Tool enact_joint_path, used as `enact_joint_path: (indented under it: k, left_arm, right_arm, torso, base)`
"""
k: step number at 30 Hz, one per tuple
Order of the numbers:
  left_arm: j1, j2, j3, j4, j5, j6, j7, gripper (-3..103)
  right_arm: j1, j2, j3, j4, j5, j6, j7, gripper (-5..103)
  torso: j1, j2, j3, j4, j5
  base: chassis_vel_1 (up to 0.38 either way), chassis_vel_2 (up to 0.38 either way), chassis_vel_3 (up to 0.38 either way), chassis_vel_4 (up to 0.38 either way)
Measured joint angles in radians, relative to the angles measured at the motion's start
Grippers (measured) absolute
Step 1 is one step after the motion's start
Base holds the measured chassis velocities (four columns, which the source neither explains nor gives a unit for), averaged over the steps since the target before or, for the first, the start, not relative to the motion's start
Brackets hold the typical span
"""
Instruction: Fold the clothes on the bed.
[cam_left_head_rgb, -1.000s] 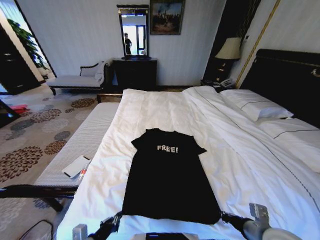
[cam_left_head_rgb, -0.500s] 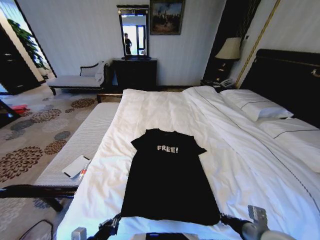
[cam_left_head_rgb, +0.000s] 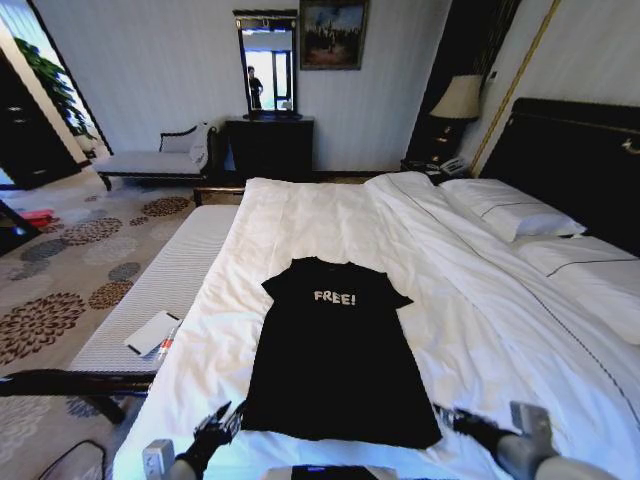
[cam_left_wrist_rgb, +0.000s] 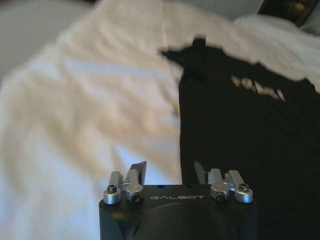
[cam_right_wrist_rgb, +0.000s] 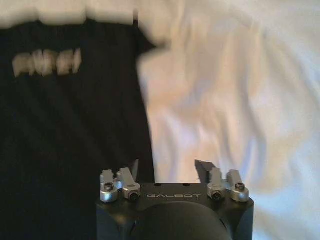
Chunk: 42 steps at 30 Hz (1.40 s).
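The clothes, one black T-shirt (cam_left_head_rgb: 335, 350) with white "FREE!" lettering, lie flat on the white duvet of the bed (cam_left_head_rgb: 320, 215), collar pointing away from me. My left gripper (cam_left_head_rgb: 222, 420) hovers just off the near left hem corner. In the left wrist view the left gripper (cam_left_wrist_rgb: 169, 172) is open, its fingers straddling the side edge of the shirt (cam_left_wrist_rgb: 240, 130). My right gripper (cam_left_head_rgb: 450, 415) sits by the near right hem corner. The right wrist view shows the right gripper (cam_right_wrist_rgb: 168, 170) open over the edge of the shirt (cam_right_wrist_rgb: 70, 125), holding nothing.
A grey bench (cam_left_head_rgb: 175, 270) runs along the bed's left side with a white card (cam_left_head_rgb: 152, 332) on it. Pillows (cam_left_head_rgb: 510, 215) and a dark headboard (cam_left_head_rgb: 580, 160) lie to the right. A dresser with mirror (cam_left_head_rgb: 268, 145) stands at the far wall.
Both grippers have shifted slightly outward and forward from the shirt's near hem corners. The shirt lies as before.
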Motion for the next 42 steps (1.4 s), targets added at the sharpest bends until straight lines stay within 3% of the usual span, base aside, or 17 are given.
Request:
enact_joint_path:
  k: [2, 4, 5, 8, 9, 11, 14, 16, 18, 24, 32, 42]
  left_arm:
    - [-0.068, -0.029, 0.001, 0.007, 0.086, -0.016, -0.021, 69]
    - [-0.095, -0.04, 0.001, 0.011, 0.104, -0.018, -0.032, 74]
    - [-0.139, -0.054, 0.002, 0.018, 0.115, -0.017, -0.046, 80]
    - [-0.188, -0.069, 0.006, 0.033, 0.108, -0.003, -0.064, 85]
    - [-0.237, -0.078, 0.011, 0.056, 0.097, 0.015, -0.083, 96]
    - [-0.259, -0.079, 0.012, 0.069, 0.095, 0.023, -0.088, 96]
    - [-0.31, -0.075, 0.002, 0.097, 0.052, 0.049, -0.124, 100]
    - [-0.312, -0.07, -0.002, 0.097, 0.034, 0.054, -0.129, 100]
    - [-0.309, -0.039, -0.022, 0.111, 0.001, 0.059, -0.133, 100]
    - [-0.297, -0.001, -0.039, 0.129, -0.043, 0.04, -0.117, 100]
    - [-0.341, 0.008, -0.017, 0.094, -0.076, 0.029, -0.108, 100]
    - [-0.381, 0.089, -0.011, 0.085, -0.167, 0.03, -0.06, 100]
  right_arm:
    - [0.078, -0.017, 0.037, -0.044, 0.106, 0.032, -0.004, 78]
    - [0.106, -0.025, 0.046, -0.062, 0.141, 0.042, -0.004, 78]
    - [0.15, -0.04, 0.054, -0.093, 0.188, 0.056, -0.006, 89]
    - [0.218, -0.06, 0.052, -0.139, 0.247, 0.063, -0.003, 94]
    - [0.308, -0.092, 0.023, -0.198, 0.325, 0.061, 0.014, 97]
    - [0.35, -0.108, 0.008, -0.231, 0.358, 0.056, 0.02, 99]
    - [0.611, -0.18, -0.098, -0.44, 0.568, 0.027, 0.059, 100]
    - [0.649, -0.189, -0.116, -0.474, 0.594, 0.022, 0.065, 100]
    - [0.831, -0.23, -0.209, -0.642, 0.673, -0.003, 0.072, 100]
    - [1.039, -0.245, -0.323, -0.885, 0.681, -0.034, 0.047, 100]
    - [1.154, -0.212, -0.451, -0.999, 0.624, -0.071, 0.011, 100]
    - [1.323, -0.136, -0.6, -1.128, 0.528, -0.076, -0.033, 100]
  torso:
    - [0.0, 0.0, 0.0, -0.0001, 0.0002]
    - [0.0, 0.0, 0.0, -0.0003, 0.0002]
    - [0.0, 0.0, 0.0, -0.0001, 0.0]
    - [0.0, 0.0, 0.0, -0.0006, 0.0003]
    - [0.0, 0.0, 0.0, -0.0005, 0.0004]
    - [0.0, 0.0, 0.0, -0.0005, 0.0003]
    - [0.0, 0.0, 0.0, 0.0, 0.0001]
    - [0.0, 0.0, 0.0, 0.0003, 0.0003]
    - [0.0, 0.0, 0.0, 0.0004, 0.0008]
    - [0.0, 0.0, 0.0, -0.0004, 0.0]
    - [0.0, 0.0, 0.0, -0.0007, 0.0001]
    - [0.0, 0.0, 0.0, 0.0, 0.0]
  base:
    - [0.0, 0.0, 0.0, 0.0]
    - [0.0, 0.0, 0.0, 0.0]
    - [0.0, 0.0, 0.0, 0.0]
    - [0.0, 0.0, 0.0, 0.0]
    - [0.0, 0.0, 0.0, 0.0]
    - [0.0, 0.0, 0.0, 0.0]
    - [0.0, 0.0, 0.0, 0.0]
    - [0.0, 0.0, 0.0, 0.0]
    - [0.0, 0.0, 0.0, 0.0]
    - [0.0, 0.0, 0.0, 0.0]
    - [0.0, 0.0, 0.0, 0.0]
    - [0.0, 0.0, 0.0, 0.0]
